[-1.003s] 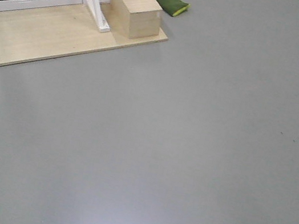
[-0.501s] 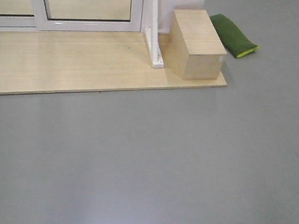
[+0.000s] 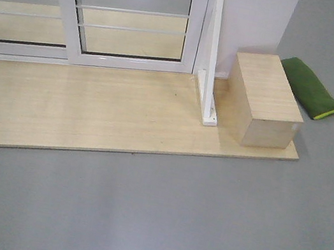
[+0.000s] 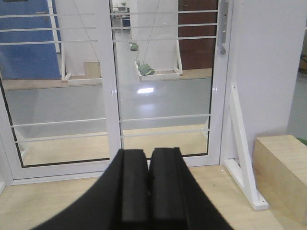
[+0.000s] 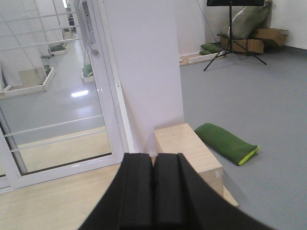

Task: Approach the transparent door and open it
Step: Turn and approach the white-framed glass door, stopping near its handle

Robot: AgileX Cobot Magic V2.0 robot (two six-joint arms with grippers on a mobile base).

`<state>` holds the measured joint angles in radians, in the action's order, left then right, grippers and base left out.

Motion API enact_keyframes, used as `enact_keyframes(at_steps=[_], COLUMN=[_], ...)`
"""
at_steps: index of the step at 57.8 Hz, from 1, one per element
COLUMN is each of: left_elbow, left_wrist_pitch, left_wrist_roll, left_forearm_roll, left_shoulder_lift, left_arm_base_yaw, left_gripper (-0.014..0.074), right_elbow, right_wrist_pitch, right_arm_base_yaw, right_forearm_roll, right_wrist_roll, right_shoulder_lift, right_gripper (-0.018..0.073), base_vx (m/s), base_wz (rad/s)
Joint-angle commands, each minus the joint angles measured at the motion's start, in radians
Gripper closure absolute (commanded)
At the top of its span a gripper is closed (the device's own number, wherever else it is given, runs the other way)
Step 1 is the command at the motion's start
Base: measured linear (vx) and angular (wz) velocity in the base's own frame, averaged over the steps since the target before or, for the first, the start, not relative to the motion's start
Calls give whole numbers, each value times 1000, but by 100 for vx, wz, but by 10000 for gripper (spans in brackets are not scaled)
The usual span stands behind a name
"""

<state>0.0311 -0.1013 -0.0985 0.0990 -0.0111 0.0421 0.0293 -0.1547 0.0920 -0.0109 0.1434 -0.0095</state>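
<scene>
1. The door [image 4: 165, 86] fills the centre of the left wrist view, glass in a white frame crossed by thin white bars. In the front view, its lower part sits at upper centre.
2. Its grey handle [image 4: 221, 37] hangs on the right stile, at the top of the frame, and shows at upper left in the right wrist view.
3. A handle-less panel [image 4: 53, 91] stands just left of the door.
4. Right of the door are a white wall [image 4: 259, 72] and a slanted bracket [image 4: 242, 153].
5. A wooden box [image 3: 265, 100] stands beside the bracket on a board [image 3: 91, 112], with a green cushion [image 3: 309, 87] on the floor at upper right.
6. The left gripper [image 4: 149, 158] is closed on nothing, bottom centre, well short of the door.
7. The right gripper [image 5: 153, 160] is likewise closed and empty.
</scene>
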Motion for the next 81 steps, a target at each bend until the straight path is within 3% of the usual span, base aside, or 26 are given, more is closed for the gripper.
enact_keyframes(at_steps=[1,40,81], left_elbow=[16,16,16], left_wrist_pitch=[83,83,83], left_wrist_roll=[8,8,8], left_forearm_roll=[3,3,3], left_shoulder_lift=[-13,-13,-13], left_arm_base_yaw=[-6,-6,-6], left_gripper=[603,603,603], right_elbow=[4,4,4], right_wrist_pitch=[84,84,84], right_arm_base_yaw=[1,1,1], right_forearm_roll=[-4,-4,-4], right_wrist_roll=[-7,-7,-7], right_shoulder_lift=[-16,-16,-16], right_gripper=[568,568,568], base_vx=[64,60,42], base_wz=[20,16,4])
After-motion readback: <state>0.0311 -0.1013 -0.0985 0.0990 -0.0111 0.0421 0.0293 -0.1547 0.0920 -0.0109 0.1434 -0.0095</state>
